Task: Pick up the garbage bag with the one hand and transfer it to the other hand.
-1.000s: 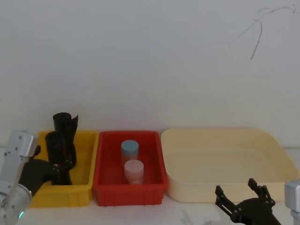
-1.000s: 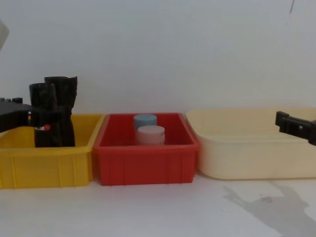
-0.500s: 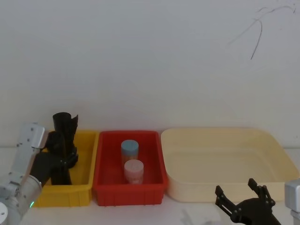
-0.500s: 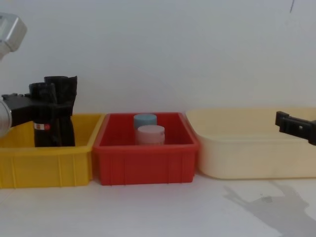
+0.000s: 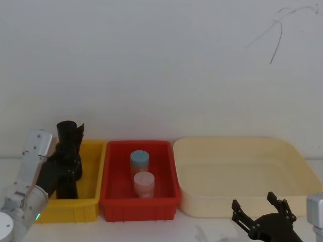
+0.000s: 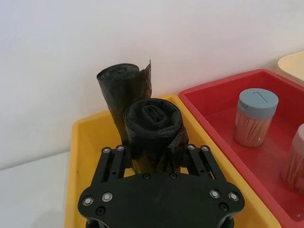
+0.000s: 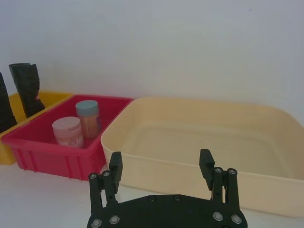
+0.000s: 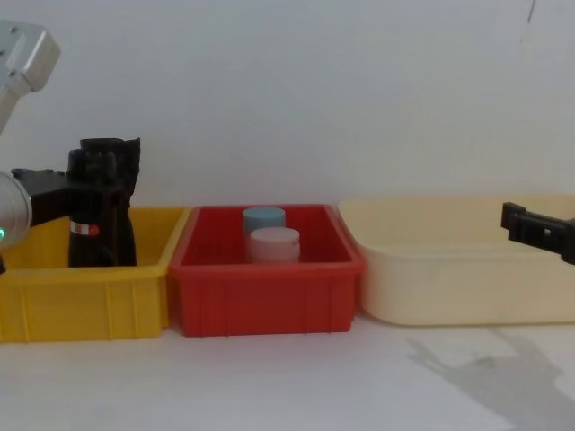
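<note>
Now pinches the garbage bag (image 6: pixel 153 118) with the left pincer (image 6: pixel 154 154), one black finger (image 6: pixel 115 159) pressed on each side of the roll. Holds it upright, low end down inside the yellow bin (image 8: pixel 81 305) at the left of the row. Shows a small red-and-white sticker (image 8: pixel 84 230) on the side of the bag, just above the bin's front wall. Stands right in front of a second black roll (image 6: pixel 121 83) with a ragged top, so close that a gap cannot be made out. Glows with a green light (image 5: pixel 38 217) on the arm behind. Next along, has a red bin (image 8: pixel 265 301) just beside the yellow one, with a blue-lidded jar (image 5: pixel 140 162) and a pink-lidded jar (image 5: pixel 144 184) standing inside. Then a big cream tray (image 8: pixel 449 287) on the right. Hangs low before that tray with the right pincer (image 7: pixel 161 159), fingers spread wide, holding nothing.
</note>
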